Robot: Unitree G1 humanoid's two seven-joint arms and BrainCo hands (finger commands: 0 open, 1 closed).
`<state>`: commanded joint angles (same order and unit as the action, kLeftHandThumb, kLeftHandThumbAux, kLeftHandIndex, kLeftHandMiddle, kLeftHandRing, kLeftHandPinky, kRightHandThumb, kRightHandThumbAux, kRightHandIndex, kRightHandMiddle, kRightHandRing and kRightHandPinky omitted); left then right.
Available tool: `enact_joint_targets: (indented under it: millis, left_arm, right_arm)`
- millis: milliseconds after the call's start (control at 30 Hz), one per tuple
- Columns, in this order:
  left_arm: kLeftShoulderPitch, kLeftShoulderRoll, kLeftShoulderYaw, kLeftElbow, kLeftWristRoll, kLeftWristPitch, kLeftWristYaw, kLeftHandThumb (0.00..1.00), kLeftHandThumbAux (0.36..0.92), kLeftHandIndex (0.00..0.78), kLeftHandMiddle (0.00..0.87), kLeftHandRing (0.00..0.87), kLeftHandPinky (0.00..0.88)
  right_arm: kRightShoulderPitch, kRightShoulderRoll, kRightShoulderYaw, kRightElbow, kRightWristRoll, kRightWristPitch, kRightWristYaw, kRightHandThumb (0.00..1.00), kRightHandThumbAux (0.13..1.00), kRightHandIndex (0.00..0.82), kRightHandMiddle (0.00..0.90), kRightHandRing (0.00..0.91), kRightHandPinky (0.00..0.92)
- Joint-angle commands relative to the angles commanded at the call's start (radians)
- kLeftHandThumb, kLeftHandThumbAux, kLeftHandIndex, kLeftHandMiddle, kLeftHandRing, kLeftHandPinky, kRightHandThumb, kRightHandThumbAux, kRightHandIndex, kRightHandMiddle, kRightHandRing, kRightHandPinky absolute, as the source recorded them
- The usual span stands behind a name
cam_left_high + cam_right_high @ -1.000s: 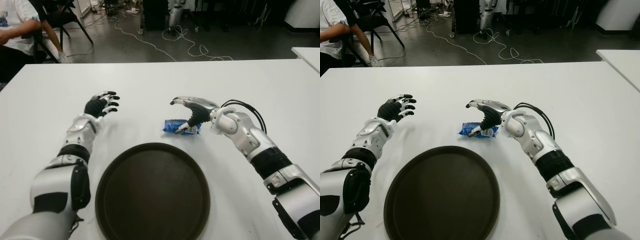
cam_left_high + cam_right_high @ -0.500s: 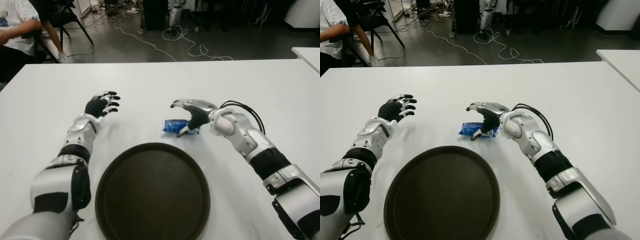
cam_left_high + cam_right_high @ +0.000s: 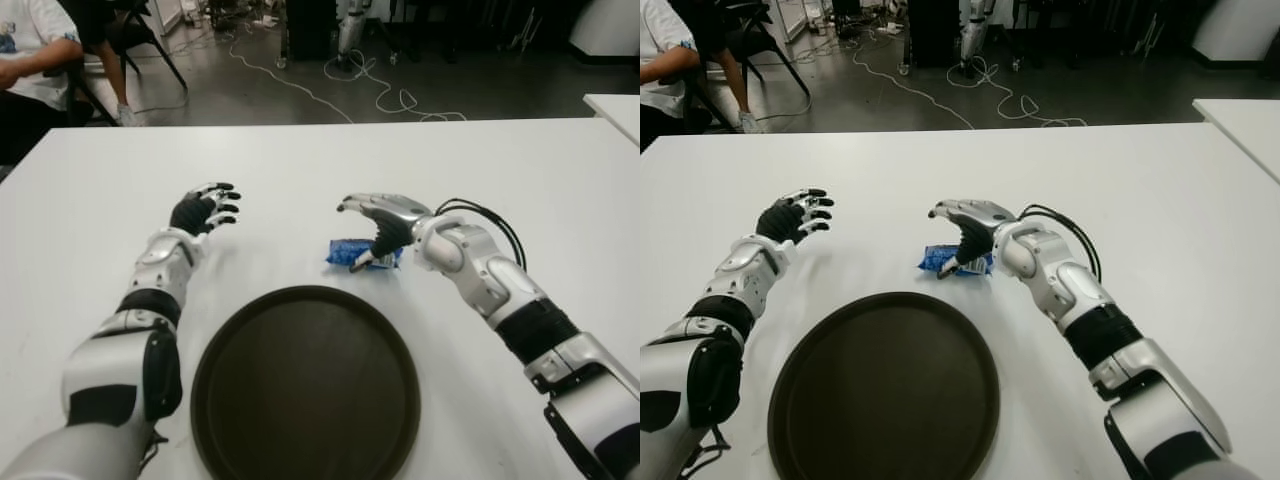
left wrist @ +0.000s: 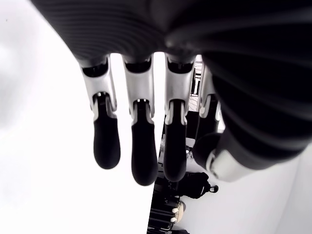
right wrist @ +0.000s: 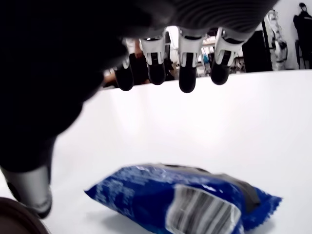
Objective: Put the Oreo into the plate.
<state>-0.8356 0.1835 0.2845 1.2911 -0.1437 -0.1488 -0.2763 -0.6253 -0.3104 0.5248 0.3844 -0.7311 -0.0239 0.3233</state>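
Right hand (image 3: 380, 222) at frame centre, fingers (image 5: 187, 78) half-curled; left hand (image 3: 203, 210) left of centre, fingers spread, empty.

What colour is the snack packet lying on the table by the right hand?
The crinkly plastic Oreo packet is blue with a white patch, clearest in the right wrist view.

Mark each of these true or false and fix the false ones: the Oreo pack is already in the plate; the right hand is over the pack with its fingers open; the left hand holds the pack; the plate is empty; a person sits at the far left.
1. The Oreo pack is in the plate: false. The Oreo pack lies on the white table, just beyond the plate.
2. The right hand is over the pack, fingers open: true. The right hand arches above it, not closed on it.
3. The left hand holds the pack: false. The left hand is open and holds nothing, left of the pack.
4. The plate is empty: true.
5. A person sits at the far left: true, the person is beyond the table.
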Motion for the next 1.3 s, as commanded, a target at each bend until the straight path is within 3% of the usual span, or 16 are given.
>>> enact_joint_targets:
  millis: [433,967,1300]
  left_arm:
    - [0.001,0.001,0.006,-0.001,-0.005,0.001,-0.013,0.824,0.681,0.41,0.468,0.522,0.535]
    - [0.002,0.002,0.002,-0.003,-0.001,-0.002,-0.016,0.825,0.68,0.416,0.467,0.521,0.532]
    - [0.001,0.002,0.002,-0.003,0.0,0.001,-0.001,0.827,0.679,0.421,0.465,0.517,0.53]
  right_arm:
    - [0.023,-0.003,0.004,-0.084,-0.018,0.054,0.04,0.0,0.673,0.055,0.051,0.054,0.06]
    - [0.02,-0.008,0.02,-0.098,-0.025,0.075,0.056,0.0,0.695,0.046,0.056,0.056,0.058]
    - [-0.018,0.004,0.032,0.033,-0.031,0.048,-0.003,0.0,0.693,0.053,0.058,0.068,0.072]
